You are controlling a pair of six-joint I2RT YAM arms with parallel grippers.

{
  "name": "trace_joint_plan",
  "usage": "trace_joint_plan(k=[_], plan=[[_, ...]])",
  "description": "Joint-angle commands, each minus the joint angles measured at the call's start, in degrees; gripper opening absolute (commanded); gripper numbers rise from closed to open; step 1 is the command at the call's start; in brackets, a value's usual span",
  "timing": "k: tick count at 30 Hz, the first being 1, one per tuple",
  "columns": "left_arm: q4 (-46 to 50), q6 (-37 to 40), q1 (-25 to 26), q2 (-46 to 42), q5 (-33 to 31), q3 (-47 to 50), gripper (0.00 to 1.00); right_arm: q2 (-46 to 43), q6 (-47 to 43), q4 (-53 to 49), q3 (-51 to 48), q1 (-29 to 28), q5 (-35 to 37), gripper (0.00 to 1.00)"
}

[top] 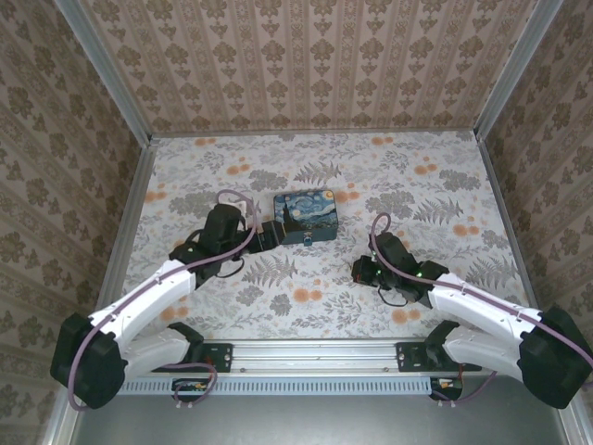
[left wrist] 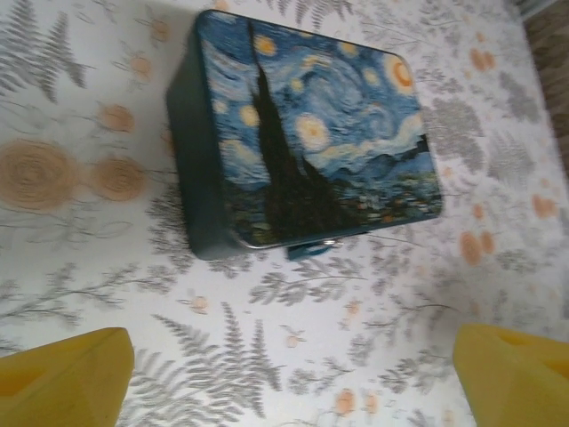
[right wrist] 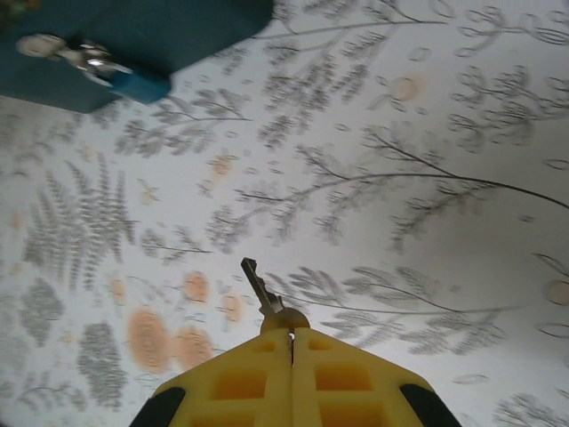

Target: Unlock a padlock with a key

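Observation:
The padlock (right wrist: 132,84), small and bluish with a silvery shackle, hangs from the front latch of the starry-night box (top: 306,211). In the left wrist view the padlock (left wrist: 311,249) peeks out under the box's (left wrist: 311,133) near edge. My left gripper (left wrist: 289,382) is open, its yellow fingers (left wrist: 62,378) wide apart over bare table, just short of the box; from above, the left gripper (top: 271,235) sits at the box's left front corner. My right gripper (right wrist: 292,334) is shut on the key (right wrist: 260,287), whose blade points up-left toward the padlock, well short of it. From above, the right gripper (top: 359,271) hovers right of and nearer than the box.
The floral tablecloth (top: 435,185) covers the table, enclosed by patterned walls on three sides. Cables loop over both arms. Open cloth lies between the key and the padlock.

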State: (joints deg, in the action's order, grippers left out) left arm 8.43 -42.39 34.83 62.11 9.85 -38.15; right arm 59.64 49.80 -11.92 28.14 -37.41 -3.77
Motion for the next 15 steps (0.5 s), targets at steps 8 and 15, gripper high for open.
trace_joint_plan(k=[8, 15], plan=[[-6.8, -5.3, 6.6, 10.6, 10.1, -6.8, 0.79, 2.7, 2.8, 7.0, 5.4, -2.1, -3.1, 0.00], [-7.8, -6.1, 10.8, 17.9, 8.9, -11.0, 0.73, 4.0, 3.1, 8.6, 6.4, -3.0, -3.1, 0.00]])
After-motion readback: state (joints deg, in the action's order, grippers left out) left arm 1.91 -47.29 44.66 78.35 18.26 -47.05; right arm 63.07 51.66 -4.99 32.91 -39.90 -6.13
